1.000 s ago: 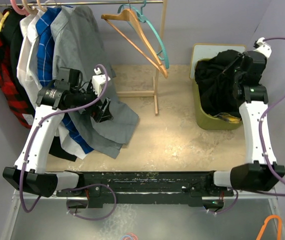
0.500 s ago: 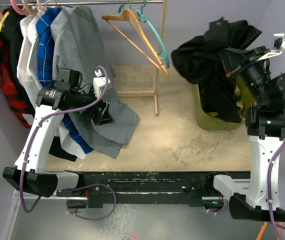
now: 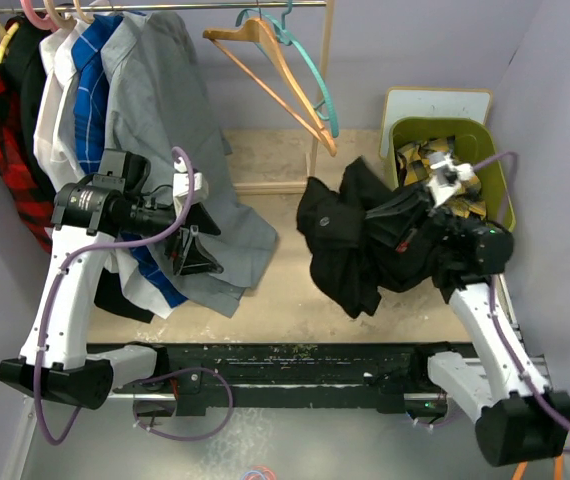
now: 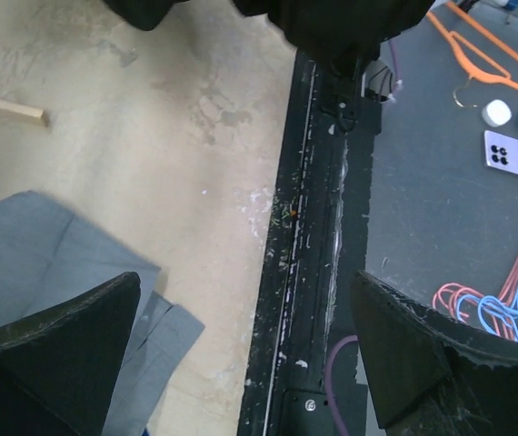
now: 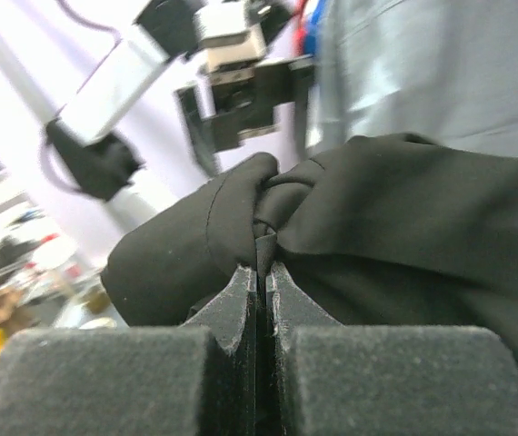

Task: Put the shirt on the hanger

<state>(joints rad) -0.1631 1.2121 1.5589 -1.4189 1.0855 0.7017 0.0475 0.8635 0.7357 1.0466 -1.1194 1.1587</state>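
Black shirt [image 3: 350,240] bunched, hanging over desk [image 3: 285,285] left of green bin [image 3: 498,165]; right claw [image 5: 261,289] pinched tight on its fold. Teal hanger [image 3: 315,85] on rail behind. Left claw [image 4: 245,304] spread wide, holding nothing, by grey shirt [image 3: 165,110]

Soft black fabric shirt [image 3: 350,235] left of olive plastic bin [image 3: 440,123], thin teal plastic hanger [image 3: 315,80] on metal rail [image 3: 185,7] behind, grey cloth shirt [image 3: 165,120] far left.

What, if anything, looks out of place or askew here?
The black shirt hangs in a crumpled bunch from the right gripper, its fingers shut on one fold. The grey shirt trails its hem onto the table. Nothing looks spilled or damaged.
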